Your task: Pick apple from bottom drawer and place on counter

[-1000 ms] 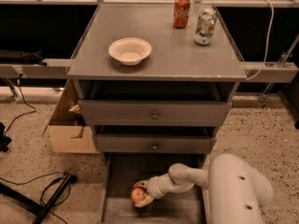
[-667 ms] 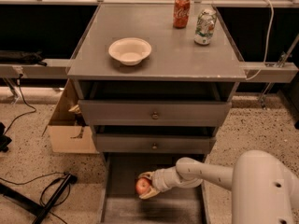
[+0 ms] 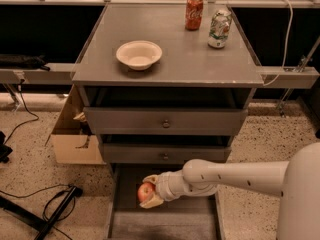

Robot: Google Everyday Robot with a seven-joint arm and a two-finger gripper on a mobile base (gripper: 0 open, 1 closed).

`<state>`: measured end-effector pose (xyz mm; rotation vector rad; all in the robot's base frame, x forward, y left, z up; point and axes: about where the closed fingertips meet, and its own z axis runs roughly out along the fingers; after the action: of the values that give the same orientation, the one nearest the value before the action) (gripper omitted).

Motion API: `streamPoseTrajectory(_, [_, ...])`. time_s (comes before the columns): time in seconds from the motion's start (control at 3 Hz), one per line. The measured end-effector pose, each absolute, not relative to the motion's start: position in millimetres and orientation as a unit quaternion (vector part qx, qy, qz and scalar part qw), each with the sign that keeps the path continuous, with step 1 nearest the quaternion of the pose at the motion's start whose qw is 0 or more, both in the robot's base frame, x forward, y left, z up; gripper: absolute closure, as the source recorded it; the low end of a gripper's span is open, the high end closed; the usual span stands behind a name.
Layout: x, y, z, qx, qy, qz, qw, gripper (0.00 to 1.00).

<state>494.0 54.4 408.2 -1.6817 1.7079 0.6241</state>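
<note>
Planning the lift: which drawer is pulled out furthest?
The bottom drawer, the knobless tray below both upper drawers; the gripper holds the apple over it.

Speckled beige terrazzo floor (image 3: pixel 35 149), black cables (image 3: pixel 30 190) lower left, open brown cardboard box (image 3: pixel 75 146) beside the grey drawer cabinet (image 3: pixel 210 120), pale metal rails (image 3: pixel 287 76) fronting dark recesses, white cord (image 3: pixel 287 29) hanging right, your gripper (image 3: pixel 150 194) clasping the apple (image 3: pixel 145 191) above the bottom drawer (image 3: pixel 165 224).

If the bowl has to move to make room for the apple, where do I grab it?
Pinch the bowl by its near rim, coming straight down: it sits upright and open, likely too wide to span. The gripper is over the bottom drawer, shut on the apple.
</note>
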Motion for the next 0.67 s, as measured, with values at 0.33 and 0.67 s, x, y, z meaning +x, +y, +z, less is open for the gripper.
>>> streamPoseTrajectory(0.33, [430.2,91.7,455.4,-0.638,0.669,0.277,0.263,1.0])
streamPoseTrajectory(0.67, [355.8,101.3,501.2,-0.636,0.681,0.313,0.186,1.0])
